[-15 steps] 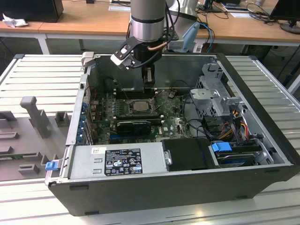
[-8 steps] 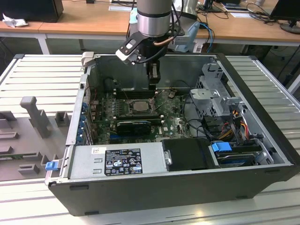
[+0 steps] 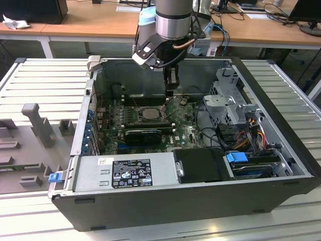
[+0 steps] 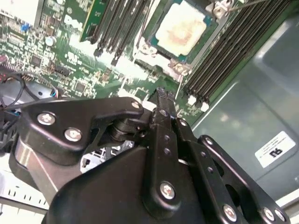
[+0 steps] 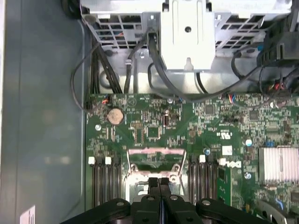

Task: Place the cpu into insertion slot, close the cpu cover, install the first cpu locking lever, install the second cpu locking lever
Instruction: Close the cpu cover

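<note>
The cpu (image 4: 180,30) lies in the insertion slot (image 4: 149,46) on the green motherboard (image 5: 210,121). Near it the gripper (image 4: 161,94) hangs with fingers pressed together, holding nothing. The open black case (image 3: 200,201) rests on a slatted grey table (image 3: 45,80), with wooden desks (image 3: 75,25) behind.

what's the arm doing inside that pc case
The robot arm has its claw down inside the open computer case. The claw is shut, holds nothing, and hangs close over the green motherboard beside the socket. The cpu sits in the insertion slot, pale top showing.
</note>
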### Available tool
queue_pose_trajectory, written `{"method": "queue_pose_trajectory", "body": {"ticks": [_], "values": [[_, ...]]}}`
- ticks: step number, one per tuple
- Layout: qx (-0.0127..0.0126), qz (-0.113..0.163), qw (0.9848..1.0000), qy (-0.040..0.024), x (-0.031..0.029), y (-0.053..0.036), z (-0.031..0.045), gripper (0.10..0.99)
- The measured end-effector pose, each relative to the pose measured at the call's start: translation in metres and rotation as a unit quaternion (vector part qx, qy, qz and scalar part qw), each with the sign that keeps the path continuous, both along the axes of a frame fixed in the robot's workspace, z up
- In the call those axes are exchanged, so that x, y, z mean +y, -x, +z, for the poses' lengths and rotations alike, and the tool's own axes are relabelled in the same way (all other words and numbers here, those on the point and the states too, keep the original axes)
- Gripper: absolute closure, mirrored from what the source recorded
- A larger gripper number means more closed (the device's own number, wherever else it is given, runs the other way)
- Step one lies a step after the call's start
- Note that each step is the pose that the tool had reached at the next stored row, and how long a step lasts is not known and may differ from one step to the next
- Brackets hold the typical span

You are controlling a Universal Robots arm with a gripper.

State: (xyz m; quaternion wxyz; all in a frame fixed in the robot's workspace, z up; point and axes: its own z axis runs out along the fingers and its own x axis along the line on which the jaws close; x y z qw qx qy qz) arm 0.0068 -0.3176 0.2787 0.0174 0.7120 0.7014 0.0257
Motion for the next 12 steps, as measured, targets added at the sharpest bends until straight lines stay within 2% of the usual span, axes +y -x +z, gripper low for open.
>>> {"method": "queue_pose_trajectory", "body": {"ticks": [2,4,7,12], "values": [[0.0002,0.0,1.0,0.0,0.0,-0.0039,0.0,0.98],[0.0023,0.0,1.0,-0.0002,0.0,-0.0134,-0.0001,0.98],[0.0029,0.002,1.0,-0.0003,0.0,-0.0272,-0.0013,0.98],[0.0029,0.007,1.0,-0.0002,0.0003,-0.035,-0.0102,0.98]]}}
